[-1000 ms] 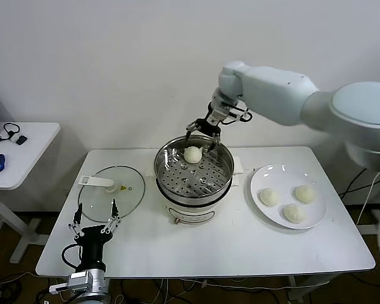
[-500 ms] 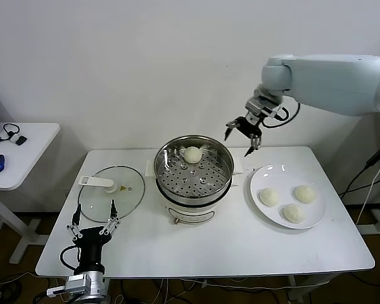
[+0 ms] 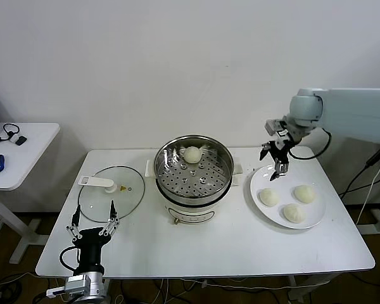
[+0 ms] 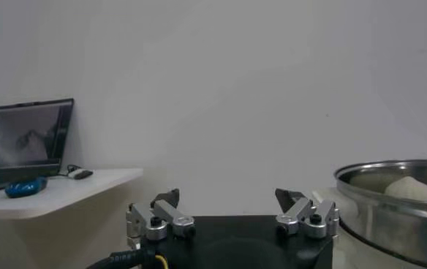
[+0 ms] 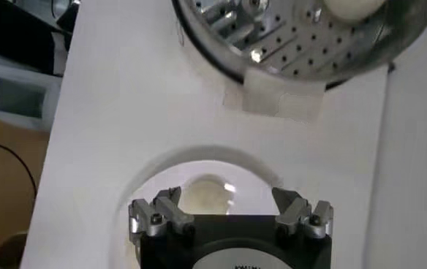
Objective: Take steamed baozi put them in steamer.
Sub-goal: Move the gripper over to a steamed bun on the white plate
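Loading the steamer: one bun in, three to go

Judging by how things lie, the task is about a quarter done. The table [image 3: 202, 247] carries everything. On it, the steamer [image 3: 194, 190] stands near the middle with its perforated tray exposed, and its glass lid [image 3: 111, 194] lies flat beside it on the robot's left. The white plate [image 3: 266, 175] sits on the robot's right of the steamer.

One baozi in the steamer [image 3: 192, 154] rests on the tray toward the far rim. Three baozi on the plate [image 3: 293, 202] wait, near one another but not stacked.

The right gripper [image 3: 277, 158] hovers above the far, inner edge of the plate, with its fingers spread wide and nothing between them; it touches neither plate nor bun. The right wrist view looks straight down on the plate's rim and a bun below. Its next step is probably a descent onto one of the plate's buns.

The left gripper [image 3: 94, 223] is parked high at the table's near edge, in front of the lid, with fingers splayed open and empty.
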Tool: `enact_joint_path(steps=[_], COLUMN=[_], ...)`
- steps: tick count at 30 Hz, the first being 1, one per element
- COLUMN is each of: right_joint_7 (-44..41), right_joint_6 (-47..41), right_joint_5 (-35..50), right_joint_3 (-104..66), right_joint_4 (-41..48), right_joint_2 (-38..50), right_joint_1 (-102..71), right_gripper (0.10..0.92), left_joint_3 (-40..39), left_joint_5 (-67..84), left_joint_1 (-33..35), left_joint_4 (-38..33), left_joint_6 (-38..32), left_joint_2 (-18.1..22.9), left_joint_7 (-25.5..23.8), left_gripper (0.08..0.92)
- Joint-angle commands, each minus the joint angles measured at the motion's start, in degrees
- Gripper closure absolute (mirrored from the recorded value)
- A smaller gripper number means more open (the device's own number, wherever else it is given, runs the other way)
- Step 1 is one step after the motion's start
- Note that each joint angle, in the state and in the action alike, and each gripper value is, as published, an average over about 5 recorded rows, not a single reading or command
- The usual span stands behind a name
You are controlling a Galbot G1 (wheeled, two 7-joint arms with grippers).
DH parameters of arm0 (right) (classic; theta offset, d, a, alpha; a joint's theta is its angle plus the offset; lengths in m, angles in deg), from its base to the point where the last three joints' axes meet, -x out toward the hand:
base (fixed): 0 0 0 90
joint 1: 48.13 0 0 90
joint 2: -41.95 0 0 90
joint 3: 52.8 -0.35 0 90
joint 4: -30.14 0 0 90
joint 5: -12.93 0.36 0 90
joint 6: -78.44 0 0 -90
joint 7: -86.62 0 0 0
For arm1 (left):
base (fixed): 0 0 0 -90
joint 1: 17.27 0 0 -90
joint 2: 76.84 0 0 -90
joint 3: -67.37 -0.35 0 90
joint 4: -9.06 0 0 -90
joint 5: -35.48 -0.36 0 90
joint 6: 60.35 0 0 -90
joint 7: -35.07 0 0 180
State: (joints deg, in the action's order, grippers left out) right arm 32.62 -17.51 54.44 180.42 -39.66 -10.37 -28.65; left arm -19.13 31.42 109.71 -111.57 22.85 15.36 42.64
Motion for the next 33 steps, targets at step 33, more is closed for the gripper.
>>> enact_joint_path(steps=[33], right_joint_7=[0.48], right_joint_6=[-2.5], right_joint_5=[-16.08], right_joint_3=[-21.3], right_joint_4=[18.45], right_joint_2=[-1.85], right_joint_1=[-28.0], right_gripper=[0.203], left_joint_3=[1.81], left_joint_5=[-0.39], left_joint_1=[-0.78], left_joint_4=[1.95], left_joint_6=[-0.33], left_joint_2=[2.81], left_joint_7=[0.34], left_gripper=[0.177])
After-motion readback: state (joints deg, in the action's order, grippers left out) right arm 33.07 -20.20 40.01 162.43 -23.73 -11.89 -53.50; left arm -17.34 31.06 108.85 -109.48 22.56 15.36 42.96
